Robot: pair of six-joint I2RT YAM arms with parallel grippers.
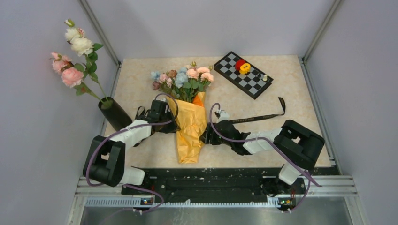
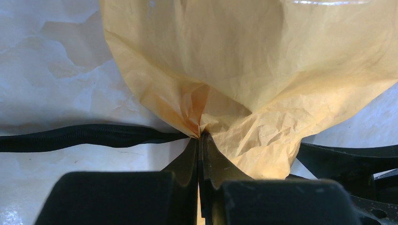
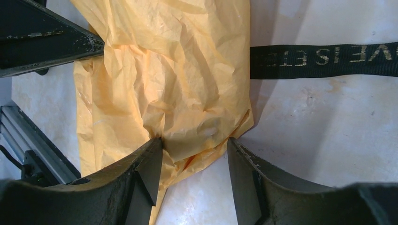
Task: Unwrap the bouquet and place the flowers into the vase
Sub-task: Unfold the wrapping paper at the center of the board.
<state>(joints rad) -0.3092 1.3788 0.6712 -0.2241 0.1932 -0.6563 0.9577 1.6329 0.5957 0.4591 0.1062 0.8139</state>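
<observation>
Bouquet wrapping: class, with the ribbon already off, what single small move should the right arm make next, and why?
Probably close the right end effector on the fold of orange paper between its fingers. The left end effector already pinches the opposite edge, and the black ribbon lies loose on the table, so gripping both sides would let the arms pull the wrap open.

We see the bouquet (image 1: 190, 119) lying flat at the middle of the table, its orange-yellow crinkled paper (image 3: 169, 79) tapering toward the near edge. The flowers (image 1: 183, 78), small pink, peach, pale-blue and mauve blooms with green leaves, fan out of the wrap's far end. The black ribbon (image 1: 263, 116) lies loose on the table under the wrap, sticking out on both sides. The vase (image 1: 115, 114), black and cylindrical, stands at the left edge, well apart from the bouquet.
</observation>
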